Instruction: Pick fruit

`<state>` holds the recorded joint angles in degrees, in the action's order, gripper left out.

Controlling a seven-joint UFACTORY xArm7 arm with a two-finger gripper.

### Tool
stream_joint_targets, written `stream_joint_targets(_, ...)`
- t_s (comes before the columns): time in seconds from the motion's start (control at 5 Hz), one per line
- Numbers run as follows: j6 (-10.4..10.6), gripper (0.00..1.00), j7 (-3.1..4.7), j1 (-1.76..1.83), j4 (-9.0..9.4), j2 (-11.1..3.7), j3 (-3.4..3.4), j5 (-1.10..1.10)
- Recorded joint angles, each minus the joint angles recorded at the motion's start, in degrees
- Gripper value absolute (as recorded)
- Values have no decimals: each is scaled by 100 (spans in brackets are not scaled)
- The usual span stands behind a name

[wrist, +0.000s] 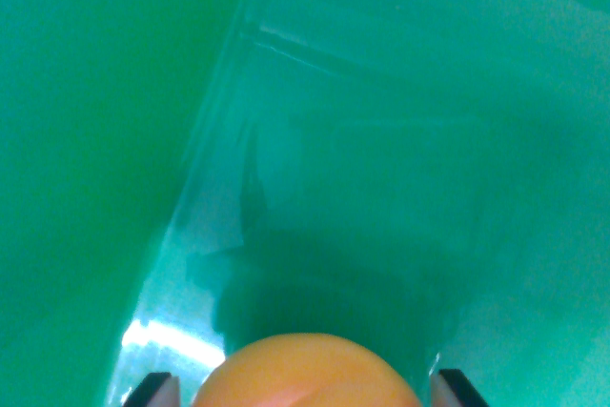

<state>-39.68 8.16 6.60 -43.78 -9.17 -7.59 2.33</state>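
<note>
Although only one close wrist view is on hand, most of what matters sits right at its bottom edge and is cut off there. An orange fruit (307, 374) shows at six o'clock as a rounded dome; its lower half runs out of the picture, so its full shape and kind cannot be told. Two dark fingertips (155, 390) poke up from the bottom edge, one at about seven o'clock and the other at about five o'clock, each just beside the fruit. The gripper (307, 396) has the fruit between these tips, but the spots where they would meet it lie below the edge, so whether it is clamped on the fruit or merely straddling it cannot be told.

Everything else is green. The glossy, solid floor of a green bin runs as a broad band from twelve o'clock down toward six, with a thin pale line near eleven o'clock and a bright glare patch at seven o'clock beside the near fingertip. A dark shadow pools just above the fruit. At nine o'clock lies a plain green surface (86, 140), soft and blurred; the same green fills the two o'clock corner. No room walls, furniture or room edges can be made out.
</note>
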Motion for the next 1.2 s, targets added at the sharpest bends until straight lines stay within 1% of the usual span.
stream_joint_targets(0.2,0,100,0,0,0,0,0,0)
stream_joint_targets(0.4,-107,100,-1,-2,-69,38,1,3)
stream_joint_targets(0.6,-107,100,-1,-2,-69,38,1,3)
stream_joint_targets(0.8,-236,100,-2,-3,-153,83,2,6)
stream_joint_targets(1.0,-236,100,-2,-3,-153,83,2,6)
stream_joint_targets(1.2,-394,100,-3,-6,-256,139,4,10)
